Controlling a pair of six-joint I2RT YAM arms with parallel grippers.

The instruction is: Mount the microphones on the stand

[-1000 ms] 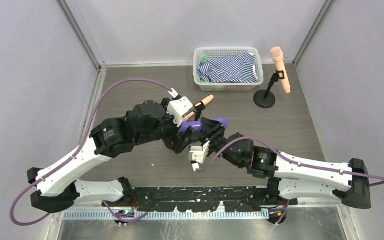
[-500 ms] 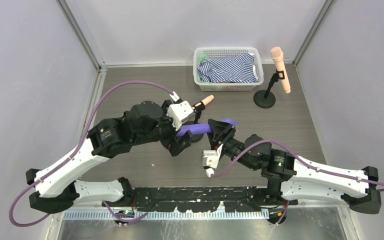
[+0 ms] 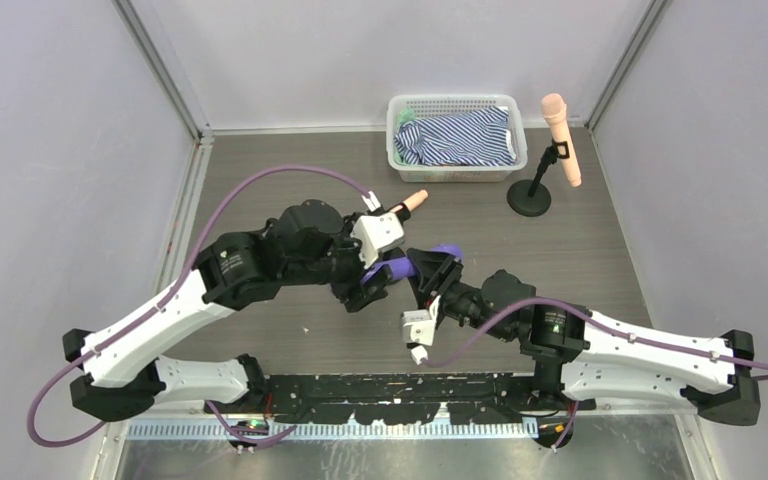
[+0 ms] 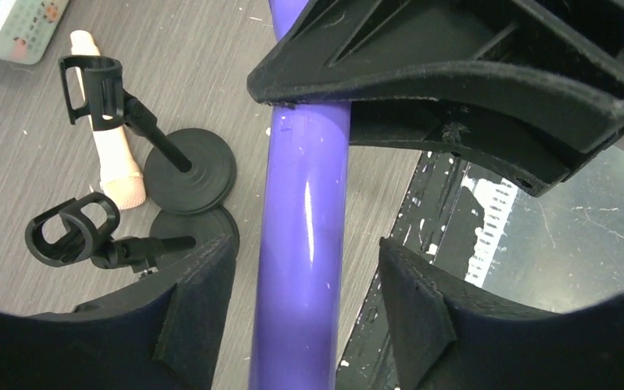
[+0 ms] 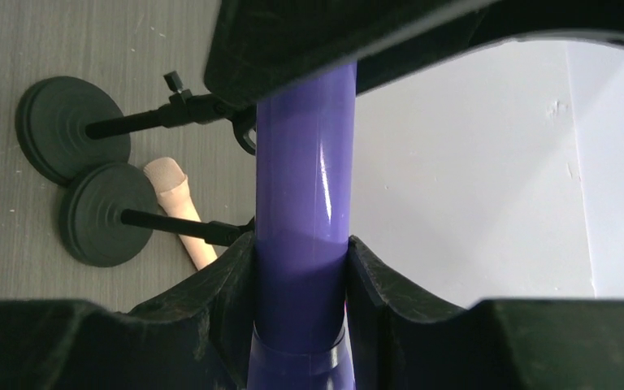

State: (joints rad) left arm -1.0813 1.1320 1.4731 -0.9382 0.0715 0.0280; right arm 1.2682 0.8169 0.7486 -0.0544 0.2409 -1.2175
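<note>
My right gripper point(image 5: 301, 268) is shut on the purple microphone point(image 5: 304, 195), holding it above the table at mid-table point(image 3: 447, 248). Its handle runs between the fingers of my left gripper point(image 4: 301, 276), which straddle it with a gap on each side, so that gripper is open. Two empty black stands point(image 4: 187, 158) point(image 4: 73, 231) sit below, with a peach microphone point(image 4: 115, 166) lying on the table beside them. A second peach microphone point(image 3: 561, 140) is clipped in a third stand point(image 3: 530, 198) at the back right.
A white basket point(image 3: 455, 168) holding striped cloth stands at the back centre, left of the loaded stand. Both arms crowd the middle of the table. Grey walls close in the left, right and back sides.
The left gripper has moved right over the purple microphone's handle and its jaws have narrowed around it. The right gripper has kept its grip and shifted slightly toward the front.
</note>
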